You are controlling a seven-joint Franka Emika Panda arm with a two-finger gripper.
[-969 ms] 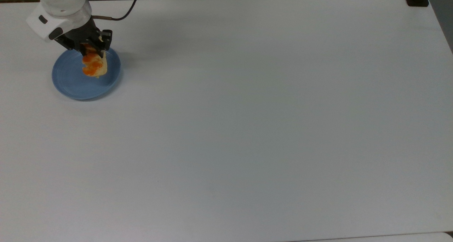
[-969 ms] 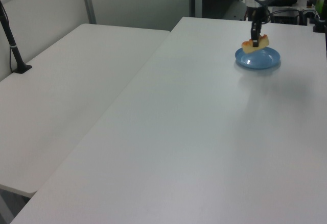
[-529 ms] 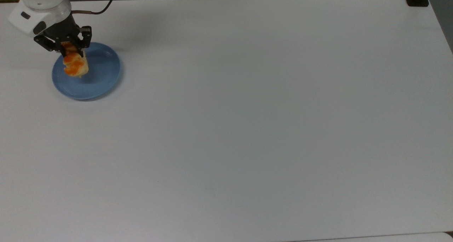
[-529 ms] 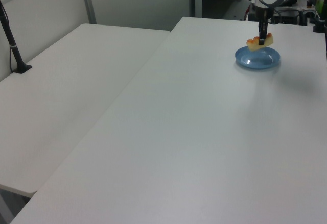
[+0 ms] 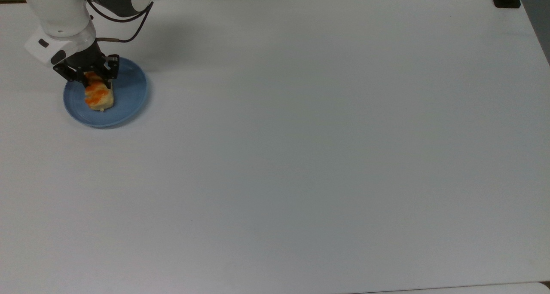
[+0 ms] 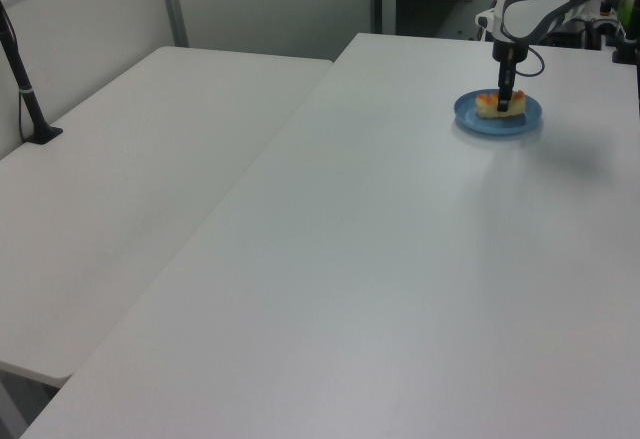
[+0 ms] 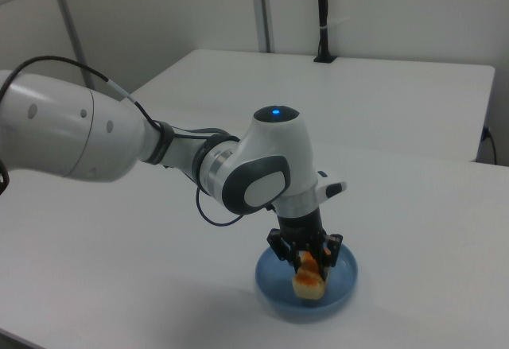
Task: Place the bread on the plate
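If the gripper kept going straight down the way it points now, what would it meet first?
The gripper points down with the bread between its fingers, low over the plate. It would probably press the bread onto the plate first; whether they already touch is unclear.

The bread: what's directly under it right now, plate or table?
The plate. The bread sits within its rim, toward the top view's left, with the gripper opening around it. The actual contact underneath is hidden by the bread itself.
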